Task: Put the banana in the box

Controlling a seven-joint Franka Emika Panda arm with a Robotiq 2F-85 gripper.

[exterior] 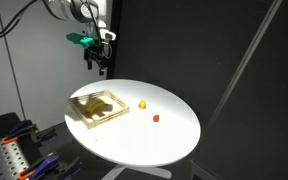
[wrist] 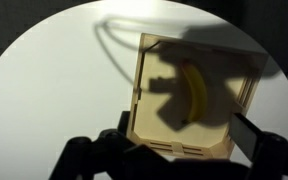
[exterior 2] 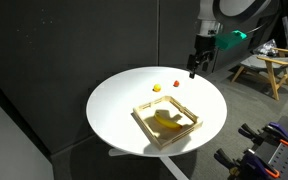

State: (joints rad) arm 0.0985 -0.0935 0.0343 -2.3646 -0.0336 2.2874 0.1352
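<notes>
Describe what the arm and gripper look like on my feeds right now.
The arm has rounded white and grey links. A bright green block sits at the wrist. Below it the gripper is black and boxy, with slim dark jaws. The wrist view shows them only as blurred black shapes. No markings are legible.

The robot's arm of rounded white shell links (exterior: 69, 10) with dark grey joint rings shows in both exterior views (exterior 2: 236, 8). At the wrist is a bright teal-green bracket (exterior: 80, 40), at nine o'clock of the gripper body in an exterior view; the same bracket (exterior 2: 234, 37) is at three o'clock in an exterior view. The matte black two-fingered gripper (exterior: 103, 71) (exterior 2: 193, 74) is blocky above and slim below. In the wrist view its fingers (wrist: 274, 155) are dark blurred silhouettes at five and seven o'clock
</notes>
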